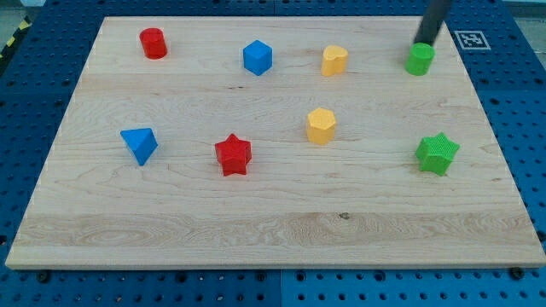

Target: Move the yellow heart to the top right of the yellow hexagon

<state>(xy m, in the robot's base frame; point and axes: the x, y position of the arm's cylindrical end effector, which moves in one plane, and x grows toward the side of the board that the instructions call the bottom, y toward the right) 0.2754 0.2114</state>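
The yellow heart (334, 60) lies near the view's top, right of centre. The yellow hexagon (321, 125) lies below it, a little to the left, with a gap between them. My tip (422, 43) comes down at the view's top right, just above the green cylinder (419, 60) and touching or nearly touching its far edge. The tip is well to the right of the yellow heart.
A red cylinder (153, 43) is at the top left, a blue cube (257, 58) left of the heart. A blue triangle (140, 144), a red star (233, 154) and a green star (437, 153) lie lower. The wooden board (273, 230) sits on a blue pegboard.
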